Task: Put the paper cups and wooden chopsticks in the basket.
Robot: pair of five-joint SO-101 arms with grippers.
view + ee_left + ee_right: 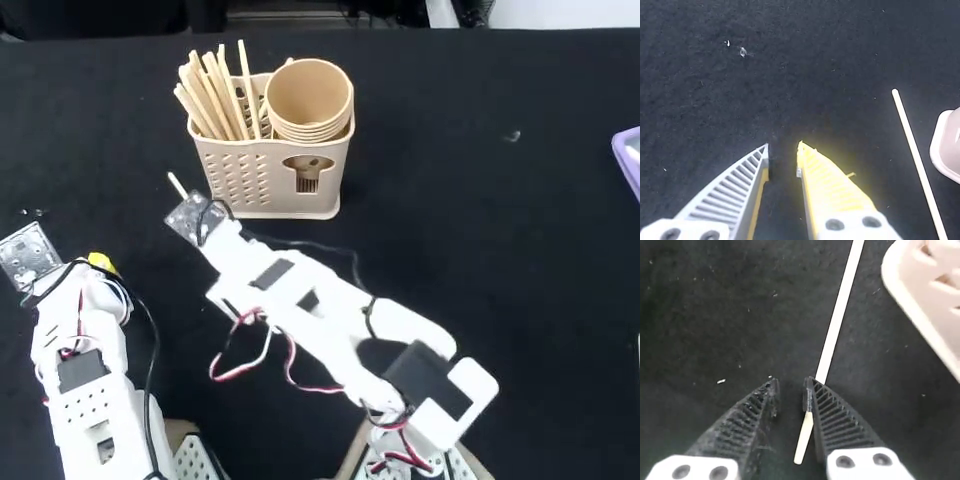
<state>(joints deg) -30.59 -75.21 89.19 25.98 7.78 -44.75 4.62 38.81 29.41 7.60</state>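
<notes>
Right gripper (pixel 790 390) hangs low over the black table (pixel 480 250), jaws parted by a narrow gap and gripping nothing. The loose chopstick (pixel 837 315) lies flat on the cloth, slipping under one fingertip, with its near end showing in the gap. Now the high view: the basket (pixel 270 175) stands upper centre of the frame, and that stick sits just off its lower-left corner, close to the wall but apart from it. Inside, a bundle of chopsticks (pixel 215 95) leans in the left half and the stacked paper cups (pixel 310 100) sit upright in the right half. Left gripper (pixel 782 150) is over at the lower left, slightly open too, empty, pointed at bare cloth. Wide open table runs right of the basket, out to a purple edge (pixel 627 160) at the right border.
</notes>
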